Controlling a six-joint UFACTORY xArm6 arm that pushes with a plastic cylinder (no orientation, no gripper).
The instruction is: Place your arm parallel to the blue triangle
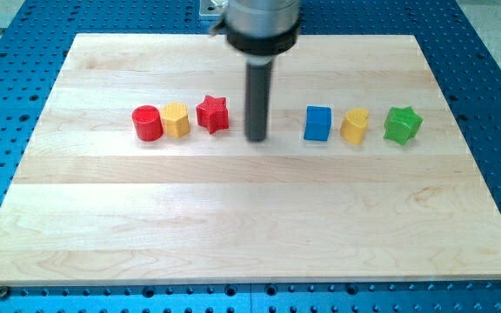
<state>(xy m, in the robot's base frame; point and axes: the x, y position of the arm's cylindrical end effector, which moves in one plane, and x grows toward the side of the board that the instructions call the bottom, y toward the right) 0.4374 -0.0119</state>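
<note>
My tip rests on the wooden board, in the gap between the red star on its left and the blue block on its right. The blue block looks cube-like from here; no clearly triangular blue block shows. The tip touches neither block. It stands in the same row as the blocks, a little nearer the red star.
A red cylinder and a yellow block sit left of the red star. A yellow block and a green star sit right of the blue block. Blue perforated table surrounds the board.
</note>
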